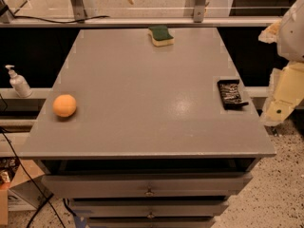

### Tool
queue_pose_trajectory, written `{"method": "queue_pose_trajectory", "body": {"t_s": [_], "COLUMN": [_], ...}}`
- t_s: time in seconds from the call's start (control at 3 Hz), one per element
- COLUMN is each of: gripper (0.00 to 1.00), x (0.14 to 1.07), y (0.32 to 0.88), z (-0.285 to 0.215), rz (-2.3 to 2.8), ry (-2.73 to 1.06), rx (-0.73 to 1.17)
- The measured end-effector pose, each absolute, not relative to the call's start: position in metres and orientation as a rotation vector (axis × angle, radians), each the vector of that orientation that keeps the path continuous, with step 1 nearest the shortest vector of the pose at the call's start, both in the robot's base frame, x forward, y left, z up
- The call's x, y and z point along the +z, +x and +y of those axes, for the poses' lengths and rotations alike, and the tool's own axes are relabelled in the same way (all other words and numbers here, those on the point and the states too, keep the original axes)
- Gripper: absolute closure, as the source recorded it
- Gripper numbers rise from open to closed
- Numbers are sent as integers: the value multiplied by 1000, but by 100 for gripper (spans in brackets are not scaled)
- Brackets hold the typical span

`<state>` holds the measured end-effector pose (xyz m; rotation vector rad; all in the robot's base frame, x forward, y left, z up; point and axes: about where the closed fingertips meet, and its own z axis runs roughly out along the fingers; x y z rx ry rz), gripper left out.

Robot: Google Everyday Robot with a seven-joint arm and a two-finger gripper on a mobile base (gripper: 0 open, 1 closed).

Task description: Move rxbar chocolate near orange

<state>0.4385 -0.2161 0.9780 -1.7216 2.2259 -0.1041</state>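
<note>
The rxbar chocolate (232, 94), a flat bar in a black wrapper with pale lettering, lies at the right edge of the grey table top (152, 94). The orange (64, 105) sits near the left edge of the table, far across from the bar. My gripper (283, 95), a cream-coloured part of the arm, hangs off the table's right side, just right of the bar and not touching it.
A green-and-yellow sponge (161, 35) lies at the table's far edge. A white pump bottle (18, 82) stands on a shelf to the left. Drawers (149, 188) sit under the table top. Cables hang at the lower left.
</note>
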Motion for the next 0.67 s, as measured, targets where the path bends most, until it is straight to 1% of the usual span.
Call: {"method": "queue_pose_trajectory", "body": {"t_s": [0.33,0.67], "gripper": [0,0], "x": [978,978], "y": [439,440], "z": [-216,-220], "rz": [2226,2218], "ry": [-1721,-1689], "rx": [-104,-55]}}
